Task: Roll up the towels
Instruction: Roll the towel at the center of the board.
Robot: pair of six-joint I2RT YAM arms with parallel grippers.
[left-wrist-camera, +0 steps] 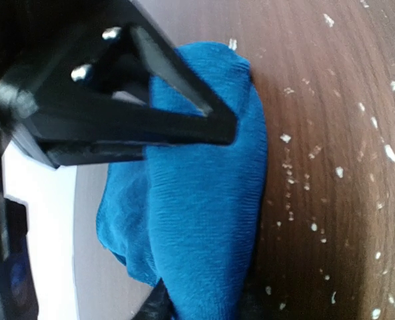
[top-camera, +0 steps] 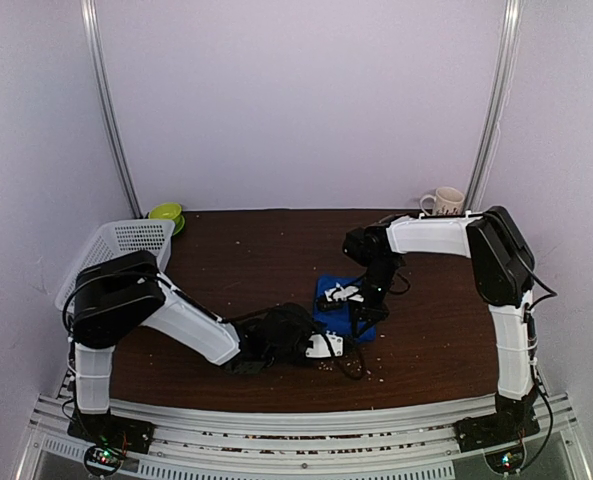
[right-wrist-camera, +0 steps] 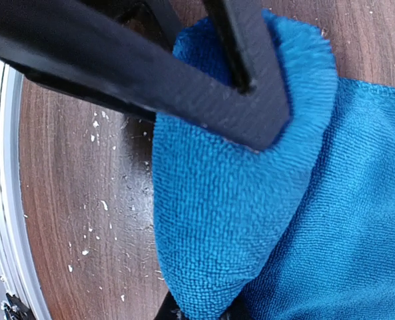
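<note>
The royal blue cloth towel [right-wrist-camera: 357, 220] is lying bunched on the dark wooden table [top-camera: 256, 260], right of centre toward the near edge. The right gripper [right-wrist-camera: 234, 223] is clenching a fold of it. The left gripper [left-wrist-camera: 196, 217] is straddling its other end, and whether it is gripping is unclear.

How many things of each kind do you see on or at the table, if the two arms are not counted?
blue towel: 1
white mug: 1
green bowl: 1
white basket: 1
Total: 4
</note>
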